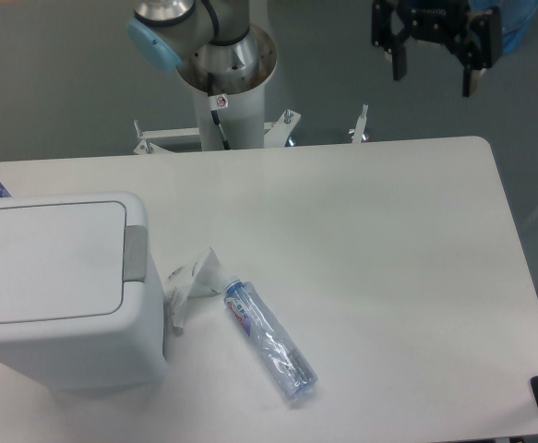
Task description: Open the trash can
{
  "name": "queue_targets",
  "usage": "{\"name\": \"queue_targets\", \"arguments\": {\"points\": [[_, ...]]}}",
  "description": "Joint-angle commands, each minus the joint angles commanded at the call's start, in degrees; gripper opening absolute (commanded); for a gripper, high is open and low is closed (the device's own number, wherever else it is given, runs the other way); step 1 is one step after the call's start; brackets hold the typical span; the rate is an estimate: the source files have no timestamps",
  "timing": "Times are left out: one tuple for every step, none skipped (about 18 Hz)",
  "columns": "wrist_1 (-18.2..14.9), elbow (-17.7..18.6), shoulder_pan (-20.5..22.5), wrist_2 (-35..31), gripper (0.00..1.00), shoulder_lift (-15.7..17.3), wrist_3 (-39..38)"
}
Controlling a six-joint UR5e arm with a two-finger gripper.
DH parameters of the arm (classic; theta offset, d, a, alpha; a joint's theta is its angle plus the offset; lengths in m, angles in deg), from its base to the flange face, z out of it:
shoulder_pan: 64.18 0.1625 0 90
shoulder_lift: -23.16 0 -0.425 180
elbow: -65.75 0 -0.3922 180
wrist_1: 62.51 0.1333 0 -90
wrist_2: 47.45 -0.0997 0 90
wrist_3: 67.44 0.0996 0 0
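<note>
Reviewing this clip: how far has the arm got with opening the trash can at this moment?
Nothing looks done: the trash can has its lid lying flat and closed. Nothing is in hand either; the gripper hangs open and empty at the table's far edge, well away from the bin. Left to do: travel across, press the grey push-button tab, and get the lid up.
</note>
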Motion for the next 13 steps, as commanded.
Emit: {"name": "queue_targets", "arguments": {"points": [[0.0,0.09,0.0,0.0,1.0,0.0,-0.09],[0.0,0.09,0.0,0.0,1.0,0.0,-0.09],[0.0,0.0,0.0,0.0,1.0,-0.09,-0.09],[0.0,0.0,-0.09,0.0,1.0,-0.09,-0.17],[0.0,0.0,-0.09,0.0,1.0,-0.09,-0.18],[0.09,0.0,-0.09,0.0,1.0,-0.09,-0.26],[0.44,-0.09,-0.17,0.09,1.0,-0.17,-0.79],[1.14,0.0,-0.26,0.18,1.0,-0.26,-2.27],[1.66,0.0,-0.44,0.18,1.0,-0.35,-4.29],[2.02,0.0,-0.79,0.18,1.0,-0.53,-5.87],[2.2,-0.09,-1.4,0.09,1.0,-0.7,-7.37],[2.55,-0.09,-1.75,0.09,1.0,-0.79,-9.04],[2.9,-0.09,-2.19,0.09,1.0,-0.88,-11.4]]}}
